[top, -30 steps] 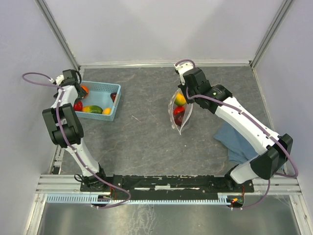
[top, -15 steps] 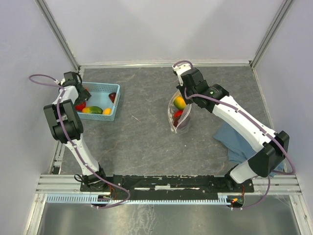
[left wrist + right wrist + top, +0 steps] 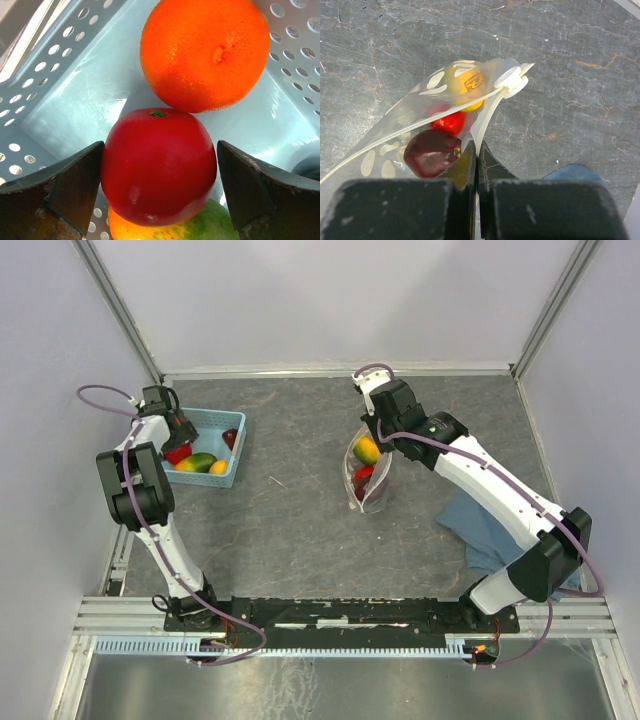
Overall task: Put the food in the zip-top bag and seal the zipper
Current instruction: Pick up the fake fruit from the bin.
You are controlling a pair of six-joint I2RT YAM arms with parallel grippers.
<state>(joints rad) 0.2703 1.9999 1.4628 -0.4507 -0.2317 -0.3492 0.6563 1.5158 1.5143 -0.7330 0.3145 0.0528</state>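
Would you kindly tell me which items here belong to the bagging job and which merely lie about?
Job: clear white-spotted plastic zip-top bag, its pale zipper strip, glossy red round toy fruit, glossy orange toy fruit.
Lying about: light-blue perforated plastic basket, crumpled blue cloth.

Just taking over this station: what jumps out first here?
The left tool, open, straddles a red fruit beside an orange in the blue basket at far left. Mid-table, the right tool pinches the spotted zip-top bag, which holds yellow, red and dark purple food.

Left jaws now straddle red fruit (image 3: 159, 167).
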